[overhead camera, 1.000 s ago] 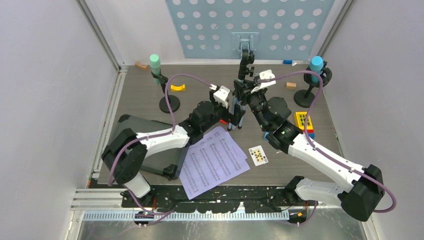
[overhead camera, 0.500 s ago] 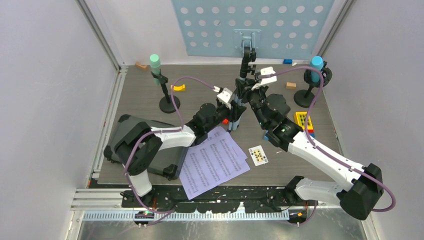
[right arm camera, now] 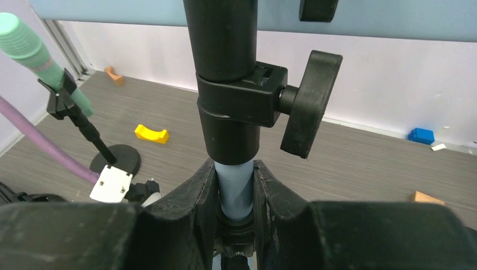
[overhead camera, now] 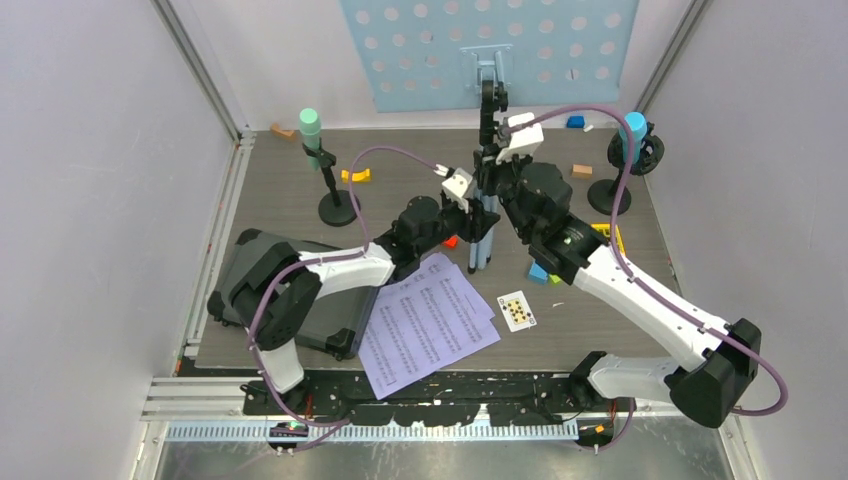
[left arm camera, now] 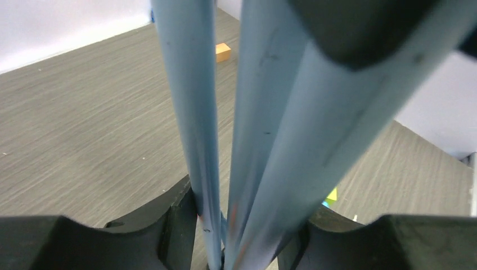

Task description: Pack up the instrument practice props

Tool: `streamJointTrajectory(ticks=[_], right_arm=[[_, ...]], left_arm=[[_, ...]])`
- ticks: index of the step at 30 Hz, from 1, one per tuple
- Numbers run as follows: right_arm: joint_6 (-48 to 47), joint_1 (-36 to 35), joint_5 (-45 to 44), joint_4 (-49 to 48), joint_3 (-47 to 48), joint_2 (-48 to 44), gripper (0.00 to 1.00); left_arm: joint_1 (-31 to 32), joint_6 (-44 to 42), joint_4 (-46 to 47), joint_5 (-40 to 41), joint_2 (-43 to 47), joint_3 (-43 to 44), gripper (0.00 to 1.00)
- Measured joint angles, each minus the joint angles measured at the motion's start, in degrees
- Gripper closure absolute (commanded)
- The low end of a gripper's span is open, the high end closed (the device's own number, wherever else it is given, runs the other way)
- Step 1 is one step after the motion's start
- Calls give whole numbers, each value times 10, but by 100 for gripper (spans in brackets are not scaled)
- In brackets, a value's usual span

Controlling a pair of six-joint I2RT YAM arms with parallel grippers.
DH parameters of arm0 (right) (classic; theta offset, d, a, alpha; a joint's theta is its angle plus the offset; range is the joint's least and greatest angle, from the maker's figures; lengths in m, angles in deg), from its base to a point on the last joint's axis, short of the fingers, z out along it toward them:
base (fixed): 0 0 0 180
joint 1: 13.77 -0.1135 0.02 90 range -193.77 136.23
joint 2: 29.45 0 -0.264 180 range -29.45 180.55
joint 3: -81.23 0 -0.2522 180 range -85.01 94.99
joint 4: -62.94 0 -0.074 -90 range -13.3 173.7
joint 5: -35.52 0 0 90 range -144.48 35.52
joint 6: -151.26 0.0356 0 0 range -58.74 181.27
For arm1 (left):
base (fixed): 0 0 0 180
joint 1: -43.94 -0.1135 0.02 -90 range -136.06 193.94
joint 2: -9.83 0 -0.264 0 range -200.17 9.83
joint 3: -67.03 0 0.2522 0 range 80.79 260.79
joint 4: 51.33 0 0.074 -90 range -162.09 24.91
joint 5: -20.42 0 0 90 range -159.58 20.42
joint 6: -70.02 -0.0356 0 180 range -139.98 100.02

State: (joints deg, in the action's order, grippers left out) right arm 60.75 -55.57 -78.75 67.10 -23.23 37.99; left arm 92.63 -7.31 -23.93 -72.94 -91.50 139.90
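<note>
Stand: pale blue perforated music rack [overhead camera: 490, 50] at 12 o'clock, up on its pole, facing the back wall. Below it, the tripod legs [left arm camera: 197, 112] are drawn in to a tight bundle, not splayed. I cannot tell whether the feet touch the table [overhead camera: 290, 210].

Left gripper [left arm camera: 242, 236]: narrowed round the leg bundle low down, with both pads seemingly against the blue tubes. It holds the legs together.

Right gripper [right arm camera: 235, 197]: clamped on the stand pole [right arm camera: 233, 185], just under the black collar with its knob [right arm camera: 306, 104]. Firm hold.

Not packed, as far as I can see:
- green toy microphone [overhead camera: 310, 125] at 10 o'clock, clipped on its black round-based mic pole [overhead camera: 338, 208], upright.
- blue toy microphone [overhead camera: 631, 128] at 2 o'clock, on its own pole, upright.
- lilac sheet-music pages [overhead camera: 425, 320] at 6 o'clock, loose and fanned flat on the table.

A dark grey case [overhead camera: 310, 300] lies at 8 o'clock, partly under the left arm. Nothing shows inside it.

Strays: playing card [overhead camera: 516, 311] at 5 o'clock; yellow arch block [overhead camera: 354, 175] near the green mic's base.

Judgement: early in the job. The stand is mid-fold, legs closed and rack not yet folded or removed. Both mics, both poles and the pages remain.
</note>
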Motion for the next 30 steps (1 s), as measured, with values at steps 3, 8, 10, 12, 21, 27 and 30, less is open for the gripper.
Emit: streamJointTrajectory(ticks=[3,8,10,12,21,27,30], right_arm=[[-1,0,-11,72,62,24,100],[27,-3,-21,171,169,52,100],[43,-6,-21,196,199,55,100],[64,-9,-23,223,232,58,100],[158,-9,-17,331,333,105,100],[233,14,10,410,334,145,100],[263,23,13,432,320,160,100]], left_arm=[[3,19,-62,-9,16,24,100],[10,36,-170,-13,87,43,100],[12,38,-204,-12,120,43,100],[15,43,-234,-10,153,43,100],[17,84,-328,-7,251,19,100],[17,131,-356,-7,289,-46,100],[17,150,-360,-4,306,-75,100]])
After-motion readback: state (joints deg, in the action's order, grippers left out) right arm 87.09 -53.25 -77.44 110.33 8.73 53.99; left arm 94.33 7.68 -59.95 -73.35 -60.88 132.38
